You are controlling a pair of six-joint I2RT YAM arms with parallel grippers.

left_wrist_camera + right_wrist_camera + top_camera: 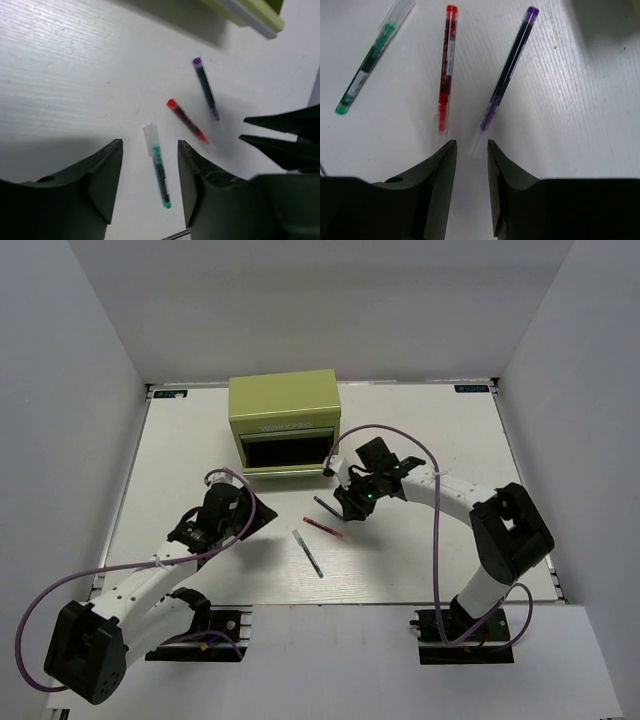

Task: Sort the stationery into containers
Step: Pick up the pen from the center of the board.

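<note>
Three pens (323, 528) lie before one chest (283, 410): green (370, 57), red (445, 65), purple (510, 67).

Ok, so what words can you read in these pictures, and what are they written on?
"WORKPRO": pale letters on the front of the olive-green tool chest.
Two small stickers at the table's far corners: too small to read.
Print on the red pen and on the green pen: too blurred to read.
</note>
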